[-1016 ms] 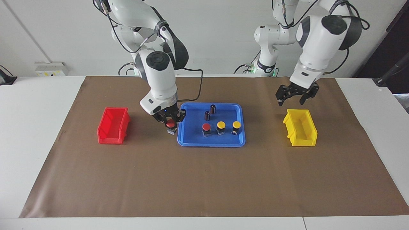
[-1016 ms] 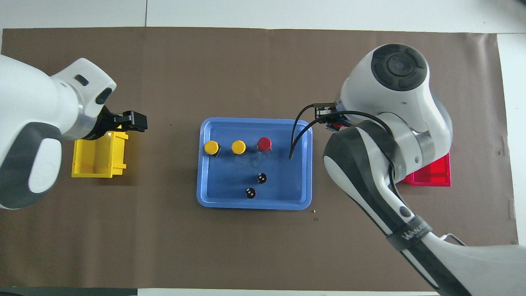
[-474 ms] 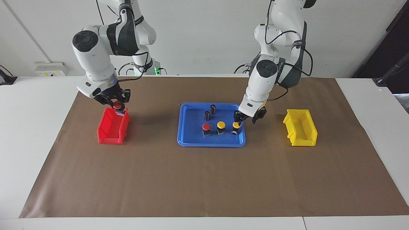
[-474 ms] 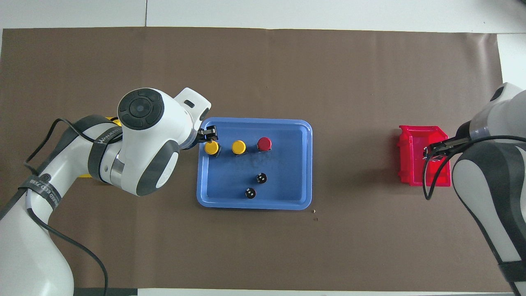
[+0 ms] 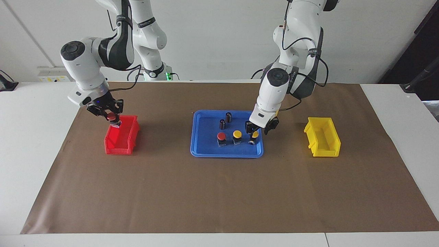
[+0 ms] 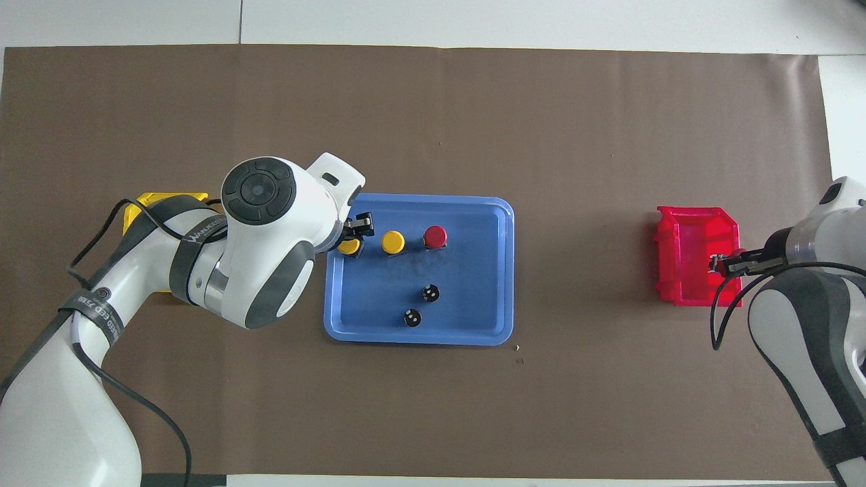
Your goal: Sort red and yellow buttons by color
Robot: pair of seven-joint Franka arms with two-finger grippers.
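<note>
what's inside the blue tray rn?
Blue tray holds one red button, two yellow buttons and two dark cylinders. The left pincer covers a small part of the yellow button nearest the yellow bin.

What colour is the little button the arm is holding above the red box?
Red: the button has a red cap, clearest in the facing view.

A plain white wall (image 5: 223, 41) stood at the robots' end of a white table (image 5: 31, 144). A large sheet of brown paper (image 5: 219, 192) covered most of the tabletop. A white wall socket box (image 5: 55, 73) sat low on the wall, and a dark opening (image 5: 411, 48) showed at one edge.
</note>
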